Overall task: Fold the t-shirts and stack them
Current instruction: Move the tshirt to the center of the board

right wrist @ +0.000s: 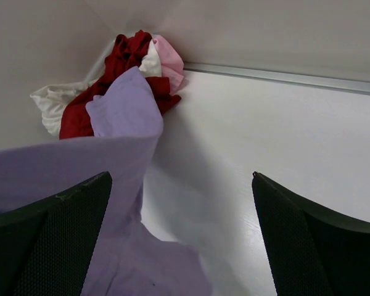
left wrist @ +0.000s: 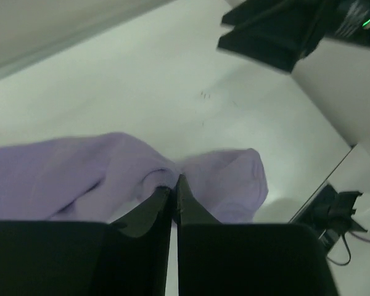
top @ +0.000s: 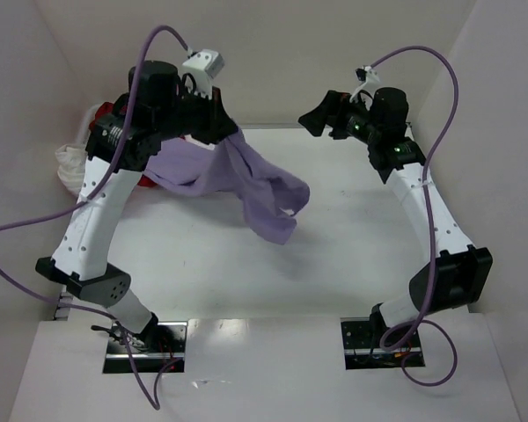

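Three soft, crumpled shirts lie heaped in the far left corner of the bench [top: 352, 246]: one white shirt [right wrist: 52, 102], one red shirt [right wrist: 120, 58], one pink shirt [right wrist: 169, 61]. The left hand [left wrist: 174, 185] pinches one floppy purple shirt [top: 255, 189], which hangs over the bench. The right hand [right wrist: 180, 185] is wide and holds nothing.

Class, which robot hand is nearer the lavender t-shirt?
Left. The left hand is shut on the lavender t-shirt; the right hand is open beside it, not gripping.

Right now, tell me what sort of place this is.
Probably a robot test cell: a white table boxed in by plain white walls, the left arm and right arm bolted at its near edge, t-shirts heaped in a corner.
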You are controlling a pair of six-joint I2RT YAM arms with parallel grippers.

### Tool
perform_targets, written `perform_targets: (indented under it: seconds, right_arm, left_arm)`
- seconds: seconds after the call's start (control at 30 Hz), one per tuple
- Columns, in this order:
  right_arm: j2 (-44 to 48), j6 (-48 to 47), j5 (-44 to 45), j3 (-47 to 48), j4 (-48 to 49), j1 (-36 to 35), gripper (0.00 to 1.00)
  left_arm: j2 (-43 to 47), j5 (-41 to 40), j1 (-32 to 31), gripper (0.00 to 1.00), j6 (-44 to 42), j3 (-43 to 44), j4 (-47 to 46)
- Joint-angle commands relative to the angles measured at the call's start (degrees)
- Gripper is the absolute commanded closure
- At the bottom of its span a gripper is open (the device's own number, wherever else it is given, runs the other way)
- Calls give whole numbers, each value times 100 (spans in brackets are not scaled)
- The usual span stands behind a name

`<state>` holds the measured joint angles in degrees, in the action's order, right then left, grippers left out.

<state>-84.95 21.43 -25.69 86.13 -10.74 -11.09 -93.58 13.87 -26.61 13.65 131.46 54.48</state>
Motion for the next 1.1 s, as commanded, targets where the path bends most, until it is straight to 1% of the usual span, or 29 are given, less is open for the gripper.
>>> perform_targets:
  seconds: [0.0,0.07,0.13,0.23,0.33,0.37,0.4,0.5,0.63,0.67,0.77,0.8,0.93,0.97,1.07]
  right_arm:
    - [495,-262,143,-218,64,2,0]
    - [637,-315,144,-350,-16,2,0]
    - [864,-254,144,-596,-16,2,0]
    - [1198,-131,-216,-947,-77,2,0]
    - [1603,-8,-760,-1519,405,-51,0]
    - [1848,-7,-762,-1624,485,-51,0]
    - [1946,-7,-823,-1773,538,-216,0]
    - [2139,-244,-648,-1888,468,-498,0]
    - [2211,-245,-288,-2047,538,-1043,0]
    - [2263,-245,-287,-2108,599,-1105,0]
    - [2324,-245,-156,-2162,661,-1272,0]
    - [2325,-245,-51,-2249,748,-1273,0]
    - [2203,-297,476,-2302,889,-1553,0]
    - [2132,-297,660,-2302,890,-1684,0]
    - [1878,-455,1328,-2249,890,-1887,0]
  left_arm:
    - [585,31,42,91,32,-873,-68]
    - [718,-191,42,91,93,-1340,-69]
    - [718,176,-10,95,225,-1735,-156]
    - [596,625,-186,96,437,-1930,-613]
    - [306,468,-371,97,498,-1782,-807]
    - [105,468,-371,97,498,-1686,-807]
    - [16,468,-441,97,498,-1502,-807]
    - [-335,345,-555,98,498,-1194,-869]
    - [-784,345,-617,98,551,-456,-948]
    - [-941,345,-617,98,621,-98,-948]
    - [-1284,345,-617,98,692,519,-817]
    - [-1399,292,-617,98,692,1008,-738]
    - [-2110,239,-617,98,692,2232,-123]
    - [-2347,239,-669,98,692,2722,78]
    - [-2349,239,-670,98,692,2779,80]
